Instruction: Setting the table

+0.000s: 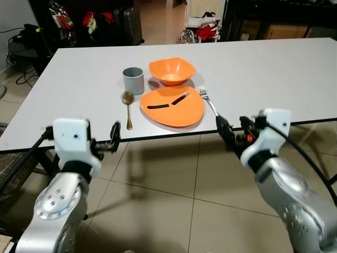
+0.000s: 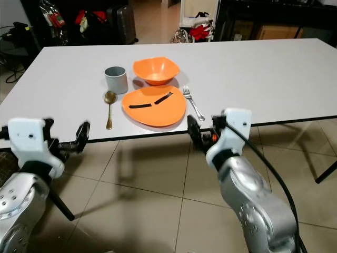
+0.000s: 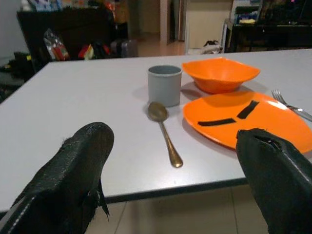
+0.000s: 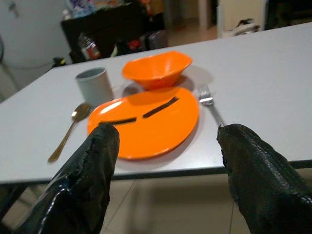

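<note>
1. Table (image 1: 274,68), white with a dark edge, carries the full place setting near its front edge; we take the orange plate (image 1: 176,112) as our reference for all positions.
2. We note two short black strips (image 1: 168,102) lying on the plate's surface, end to end at a slight angle.
3. We find the orange bowl (image 1: 171,70) directly behind the plate, upright and just beside the plate's far rim.
4. We record the grey cup (image 1: 133,80) behind the plate and to its left, upright, beside the bowl.
5. We see the gold-coloured spoon (image 1: 128,108) lying left of the plate, bowl end toward the cup and handle toward the table edge, apart from the plate.
6. We see the silver fork (image 1: 209,102) lying right of the plate, tines away from the table edge, just beside the plate's rim.
7. We observe the left gripper (image 1: 108,143) below and left of the plate, off the table and in front of its edge. Its wrist camera shows its two black fingers (image 3: 73,180) spread wide with nothing between them.
8. We observe the right gripper (image 1: 234,132) below and right of the plate, just in front of the table edge near the fork's handle. Its fingers (image 4: 87,180) are likewise parted and hold nothing.
9. We note tiled floor (image 1: 174,205) under the table, and dark furniture with bags (image 1: 89,21) beyond its far side.
</note>
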{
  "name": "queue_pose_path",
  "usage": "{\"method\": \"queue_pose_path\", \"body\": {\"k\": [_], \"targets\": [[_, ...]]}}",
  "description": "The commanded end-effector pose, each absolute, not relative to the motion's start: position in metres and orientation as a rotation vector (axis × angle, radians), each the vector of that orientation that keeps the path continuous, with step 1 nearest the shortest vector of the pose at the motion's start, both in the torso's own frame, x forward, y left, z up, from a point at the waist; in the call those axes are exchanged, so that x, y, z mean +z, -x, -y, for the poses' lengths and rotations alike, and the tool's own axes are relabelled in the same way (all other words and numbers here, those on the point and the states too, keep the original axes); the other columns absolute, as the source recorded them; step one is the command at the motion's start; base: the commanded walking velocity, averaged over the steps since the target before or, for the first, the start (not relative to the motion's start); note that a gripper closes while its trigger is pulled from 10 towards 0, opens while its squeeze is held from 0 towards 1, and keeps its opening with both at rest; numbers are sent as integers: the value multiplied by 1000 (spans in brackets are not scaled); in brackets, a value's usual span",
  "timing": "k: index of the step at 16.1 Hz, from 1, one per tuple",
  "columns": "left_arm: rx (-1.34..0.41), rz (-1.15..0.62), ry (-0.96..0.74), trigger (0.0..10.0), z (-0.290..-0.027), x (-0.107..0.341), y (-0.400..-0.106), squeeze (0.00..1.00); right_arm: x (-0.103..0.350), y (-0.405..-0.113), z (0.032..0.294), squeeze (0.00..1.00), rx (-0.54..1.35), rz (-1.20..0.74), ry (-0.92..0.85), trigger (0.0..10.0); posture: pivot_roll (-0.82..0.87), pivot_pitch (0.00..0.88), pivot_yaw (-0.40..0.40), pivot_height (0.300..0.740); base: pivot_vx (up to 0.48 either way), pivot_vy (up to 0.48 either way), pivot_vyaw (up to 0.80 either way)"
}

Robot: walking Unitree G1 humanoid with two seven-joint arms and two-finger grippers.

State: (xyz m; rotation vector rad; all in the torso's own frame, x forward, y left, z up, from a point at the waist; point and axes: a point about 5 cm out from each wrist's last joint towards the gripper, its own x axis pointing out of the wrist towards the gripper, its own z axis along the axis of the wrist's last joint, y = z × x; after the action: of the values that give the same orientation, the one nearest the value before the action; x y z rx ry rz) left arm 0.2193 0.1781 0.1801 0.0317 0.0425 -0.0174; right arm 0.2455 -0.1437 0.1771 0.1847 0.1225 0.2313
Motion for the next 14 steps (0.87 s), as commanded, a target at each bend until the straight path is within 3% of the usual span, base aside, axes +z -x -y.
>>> {"method": "queue_pose_path", "body": {"k": [1, 10, 14], "targets": [[-13, -57, -34, 10000, -181, 178, -219, 0, 175, -245, 142, 0, 263, -113, -132, 10000, -69, 0, 34, 740, 0, 0, 0], [-19, -74, -39, 10000, -177, 176, -212, 0, 169, -245, 132, 0, 419, -58, -142, 10000, -25, 0, 11, 740, 0, 0, 800], [-56, -81, -58, 10000, -175, 175, -219, 0, 163, -247, 145, 0, 266, -55, -86, 10000, -59, 0, 51, 740, 0, 0, 800]]}}
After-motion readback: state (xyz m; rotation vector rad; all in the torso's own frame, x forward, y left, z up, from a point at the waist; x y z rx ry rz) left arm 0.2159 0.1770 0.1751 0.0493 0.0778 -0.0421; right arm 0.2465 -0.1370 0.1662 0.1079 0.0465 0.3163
